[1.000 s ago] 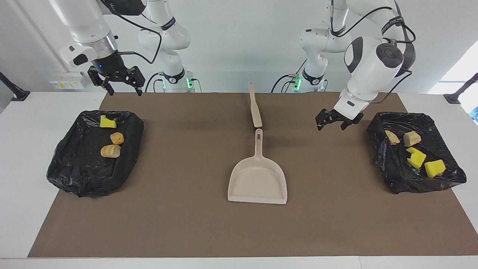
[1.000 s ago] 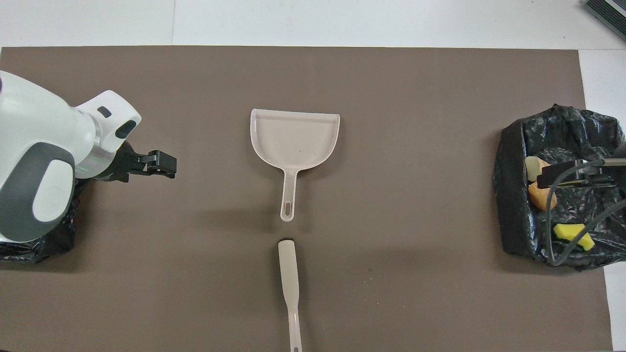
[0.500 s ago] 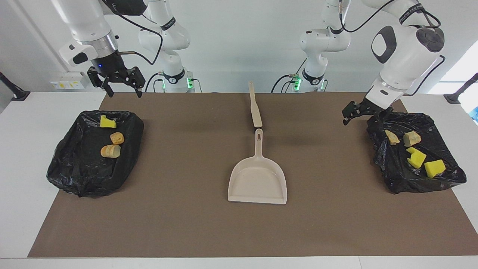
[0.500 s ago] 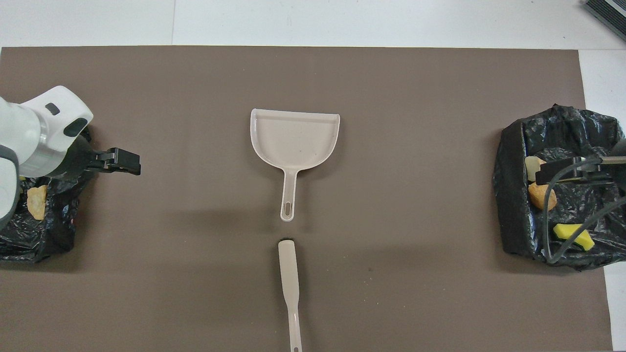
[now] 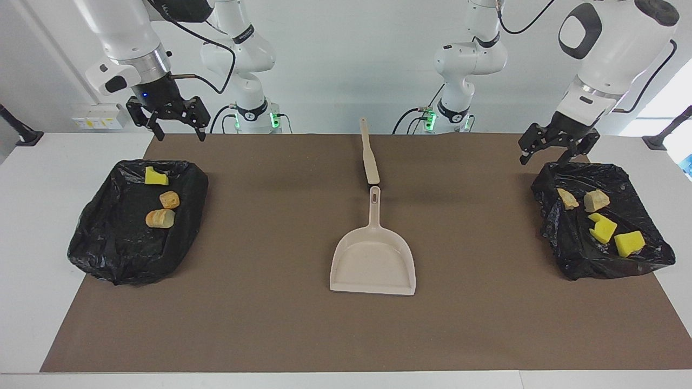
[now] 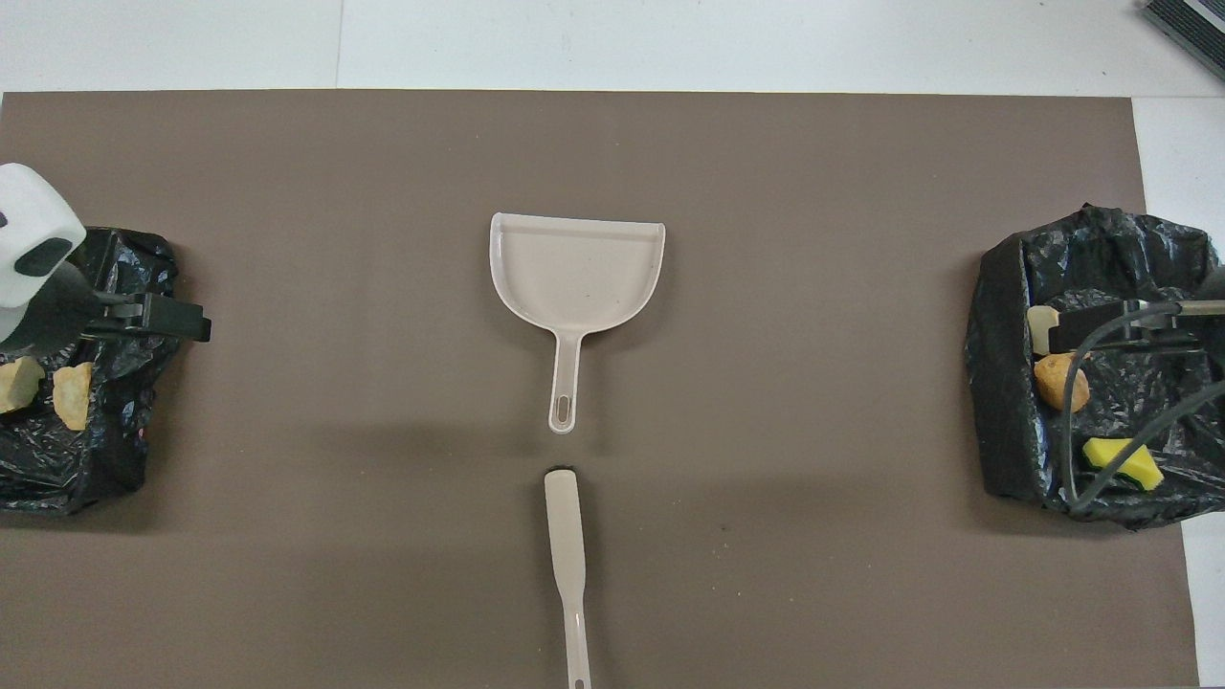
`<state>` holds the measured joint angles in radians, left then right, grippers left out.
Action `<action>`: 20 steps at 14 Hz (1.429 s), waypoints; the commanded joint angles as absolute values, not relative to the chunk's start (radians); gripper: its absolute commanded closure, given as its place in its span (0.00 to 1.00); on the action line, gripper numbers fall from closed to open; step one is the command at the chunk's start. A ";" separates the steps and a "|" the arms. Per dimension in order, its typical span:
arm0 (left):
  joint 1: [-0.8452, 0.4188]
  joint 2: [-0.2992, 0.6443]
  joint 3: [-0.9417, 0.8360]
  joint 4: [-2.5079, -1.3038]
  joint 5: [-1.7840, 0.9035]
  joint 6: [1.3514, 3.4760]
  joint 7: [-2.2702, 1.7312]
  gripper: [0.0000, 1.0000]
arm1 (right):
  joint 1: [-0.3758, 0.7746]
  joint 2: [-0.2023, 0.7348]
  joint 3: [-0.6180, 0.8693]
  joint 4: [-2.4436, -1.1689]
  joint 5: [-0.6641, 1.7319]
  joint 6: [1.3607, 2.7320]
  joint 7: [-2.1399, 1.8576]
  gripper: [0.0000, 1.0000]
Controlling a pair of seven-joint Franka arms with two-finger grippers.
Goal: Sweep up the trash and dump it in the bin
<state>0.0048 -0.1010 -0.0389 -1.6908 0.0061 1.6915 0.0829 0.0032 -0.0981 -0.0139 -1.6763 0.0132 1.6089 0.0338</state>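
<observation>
The dustpan is lying at the lower centre of the frame, the brush just above it. The trash is sitting in black bins at middle right and middle left; it is looking light, soft, easy to pinch across. The left gripper and the right gripper are hanging spread, empty, in the upper corners.

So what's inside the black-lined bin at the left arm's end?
Four pieces lie in the black plastic-lined bin: two golden-brown bread chunks and two yellow-green sponge chunks. Whatever its crinkled folds cover can't be seen.
</observation>
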 commanded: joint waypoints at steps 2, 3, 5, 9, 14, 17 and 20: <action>-0.006 -0.097 -0.041 -1.595 0.037 1.593 0.080 0.00 | -0.008 -0.109 -0.006 -1.687 0.023 1.621 0.048 0.00; -0.008 -0.098 -0.043 -1.589 0.029 1.574 0.077 0.00 | -0.008 -0.109 -0.005 -1.687 0.023 1.623 0.048 0.00; -0.008 -0.109 -0.064 -1.604 0.012 1.574 0.054 0.00 | -0.008 -0.109 -0.006 -1.687 0.023 1.621 0.051 0.00; -0.002 -0.109 -0.060 -1.586 -0.006 1.582 0.008 0.00 | -0.008 -0.109 -0.006 -1.687 0.025 1.617 0.052 0.00; 0.008 -0.127 -0.051 -1.600 -0.038 1.583 0.011 0.00 | -0.011 -0.109 -0.006 -1.687 0.025 1.614 0.052 0.00; 0.008 -0.141 -0.051 -1.618 -0.038 1.578 0.015 0.00 | -0.012 -0.109 -0.006 -1.687 0.025 1.615 0.052 0.00; 0.008 -0.144 -0.051 -1.623 -0.038 1.577 0.012 0.00 | -0.012 -0.109 -0.006 -1.687 0.025 1.614 0.052 0.00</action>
<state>0.0058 -0.1199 -0.0529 -1.5989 -0.0258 1.5912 0.0184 0.0011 -0.0981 -0.0140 -1.6763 0.0132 1.6089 0.0341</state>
